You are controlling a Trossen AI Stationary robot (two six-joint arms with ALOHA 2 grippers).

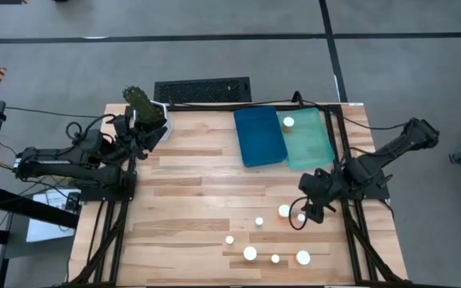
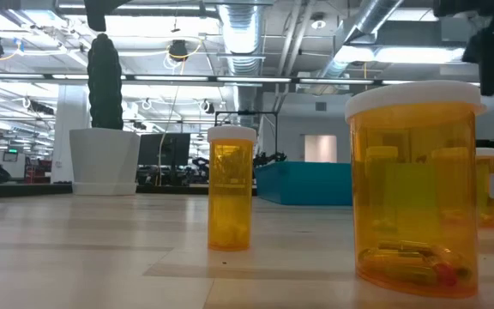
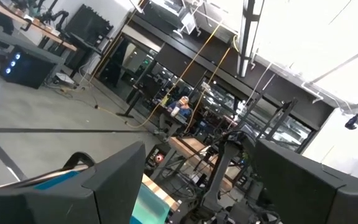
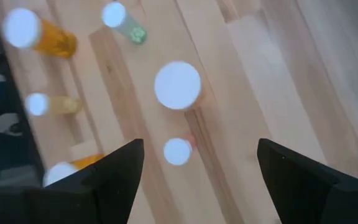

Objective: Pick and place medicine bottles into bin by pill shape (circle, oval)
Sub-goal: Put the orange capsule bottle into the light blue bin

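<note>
Several medicine bottles with round white caps stand upright on the wooden table near its front right, among them a wider one (image 1: 284, 210), one (image 1: 258, 222) and one (image 1: 250, 253). One more bottle (image 1: 288, 122) stands in the light green bin (image 1: 310, 148). My right gripper (image 1: 310, 210) is open above the bottles. In the right wrist view my right gripper (image 4: 197, 180) points down at a large cap (image 4: 177, 84) and a small cap (image 4: 177, 151) between its fingers' lines, touching neither. My left gripper (image 1: 157, 132) is open and empty at the far left, raised.
A blue bin (image 1: 259, 136) lies beside the light green bin at the table's far right. A cactus in a white pot (image 1: 144, 108) stands at the far left corner, close to my left gripper. In the low view, amber bottles (image 2: 231, 189) (image 2: 414, 189) stand near the camera.
</note>
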